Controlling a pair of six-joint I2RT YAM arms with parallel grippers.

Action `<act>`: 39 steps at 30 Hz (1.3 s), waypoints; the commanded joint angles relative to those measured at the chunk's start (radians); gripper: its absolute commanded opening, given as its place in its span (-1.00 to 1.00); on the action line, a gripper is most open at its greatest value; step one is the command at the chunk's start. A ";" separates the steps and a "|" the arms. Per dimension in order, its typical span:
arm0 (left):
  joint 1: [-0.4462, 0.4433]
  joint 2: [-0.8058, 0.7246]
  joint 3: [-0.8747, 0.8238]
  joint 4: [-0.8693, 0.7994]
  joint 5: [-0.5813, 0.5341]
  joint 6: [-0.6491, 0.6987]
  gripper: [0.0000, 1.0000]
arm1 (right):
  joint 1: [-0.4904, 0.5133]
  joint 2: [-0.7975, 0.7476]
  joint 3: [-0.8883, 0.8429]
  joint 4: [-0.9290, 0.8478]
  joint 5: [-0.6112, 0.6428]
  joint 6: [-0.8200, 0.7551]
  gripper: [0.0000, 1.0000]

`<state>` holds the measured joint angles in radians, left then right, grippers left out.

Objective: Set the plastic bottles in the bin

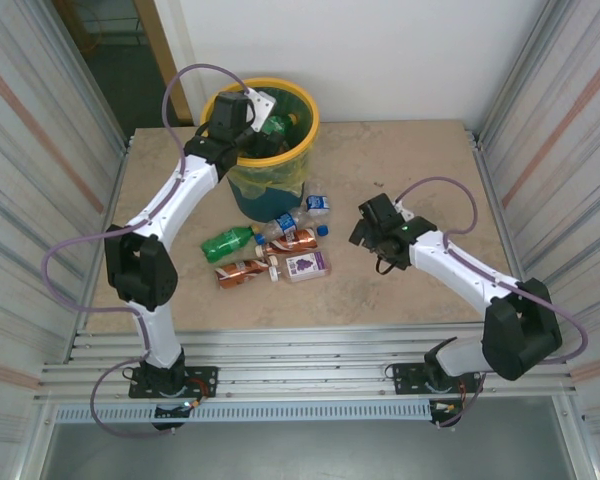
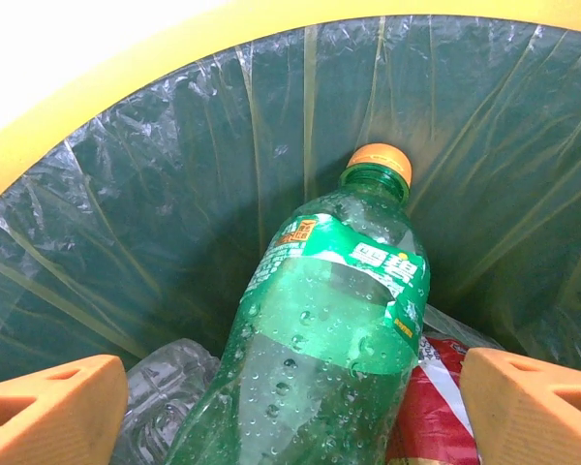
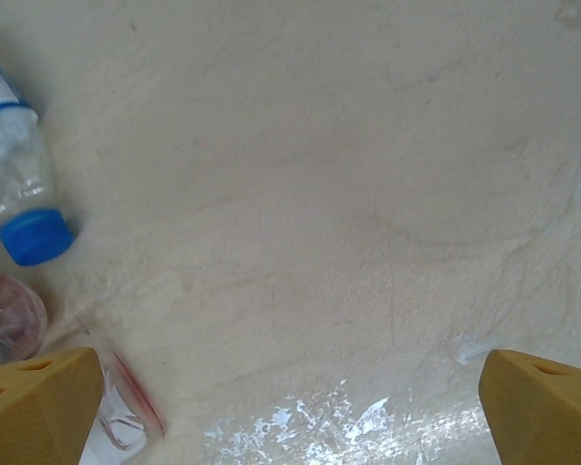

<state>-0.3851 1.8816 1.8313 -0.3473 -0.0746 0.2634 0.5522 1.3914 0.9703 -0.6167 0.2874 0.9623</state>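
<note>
The pale, mottled bench [image 1: 430, 160] fills the floor of the shot. At its far edge stands the round bin [image 1: 311, 128], with a thick yellow rim and a crinkled translucent liner [image 2: 174, 194] over dark teal. The left pincer [image 2: 290, 376] hangs over the mouth, orange fingers spread wide, gripping nothing. Between them, inside the bin, a dimpled green bottle [image 2: 339, 329] leans cap-up against the liner, a clear bottle [image 2: 165, 387] beside it. The right pincer [image 3: 290, 378] gapes too, over bare bench. Crushed bottles [image 1: 280, 243] cluster in front of the bin, between the arms. Smallest of all is the orange cap [image 2: 380, 163].
</note>
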 commanded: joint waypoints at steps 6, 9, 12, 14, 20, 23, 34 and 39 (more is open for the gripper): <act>0.009 -0.214 -0.106 0.125 -0.015 -0.031 0.94 | 0.150 0.121 0.097 -0.021 0.114 0.065 0.96; 0.009 -0.302 -0.178 0.170 -0.024 -0.043 0.97 | 0.211 0.173 0.146 -0.024 0.137 0.067 0.96; 0.009 -0.390 -0.271 0.220 -0.037 -0.064 0.97 | 0.263 0.227 0.197 -0.036 0.158 0.062 0.96; 0.009 -0.447 -0.334 0.247 -0.049 -0.082 0.98 | 0.291 0.262 0.234 -0.044 0.163 0.052 0.96; 0.010 -0.586 -0.513 0.308 -0.099 -0.144 0.97 | 0.371 0.372 0.349 -0.074 0.174 0.002 0.96; 0.011 -0.638 -0.584 0.318 -0.127 -0.173 0.97 | 0.405 0.427 0.404 -0.102 0.184 -0.017 0.96; 0.018 -0.791 -0.802 0.371 -0.227 -0.245 0.97 | 0.453 0.550 0.535 -0.165 0.200 -0.073 0.97; 0.033 -0.832 -0.862 0.383 -0.266 -0.270 0.97 | 0.466 0.579 0.565 -0.187 0.208 -0.086 0.96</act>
<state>-0.3660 1.0828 0.9962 -0.0139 -0.2890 0.0303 1.0042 1.9472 1.5040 -0.7513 0.4572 0.9035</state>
